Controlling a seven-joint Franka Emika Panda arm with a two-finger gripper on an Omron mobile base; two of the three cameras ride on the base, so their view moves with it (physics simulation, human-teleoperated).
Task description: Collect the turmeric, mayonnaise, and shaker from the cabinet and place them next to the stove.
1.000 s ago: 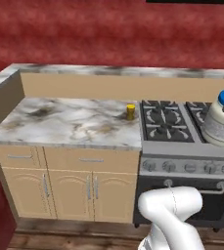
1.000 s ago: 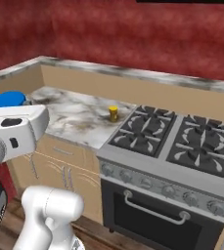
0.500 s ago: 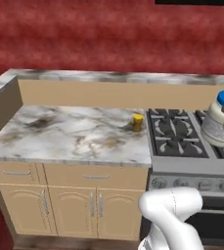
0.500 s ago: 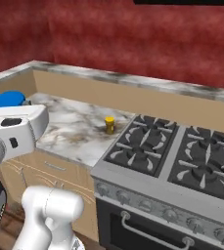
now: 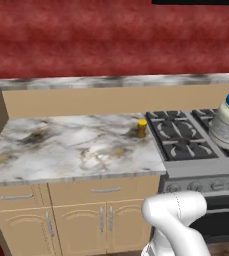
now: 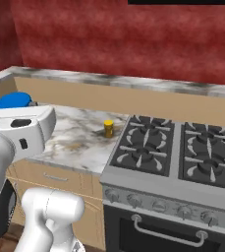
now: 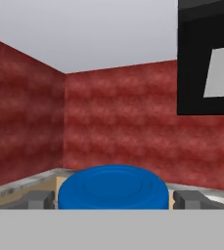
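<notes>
Mayonnaise, a squat white jar with blue screw lid [image 7: 113, 188], sits clamped in my end effector [image 7: 113, 199] at lower centre; fingertips [image 7: 39, 199] barely show. Amber yellow-lidded turmeric jar [image 5: 142, 128] stands mid-frame on the marble tabletop [image 5: 61, 147] beside the black stove [image 6: 175, 150].

A blue jar lid [image 7: 113, 187] is seen at 6 o'clock, apparently clasped between two fingertips [image 7: 39, 199].
</notes>
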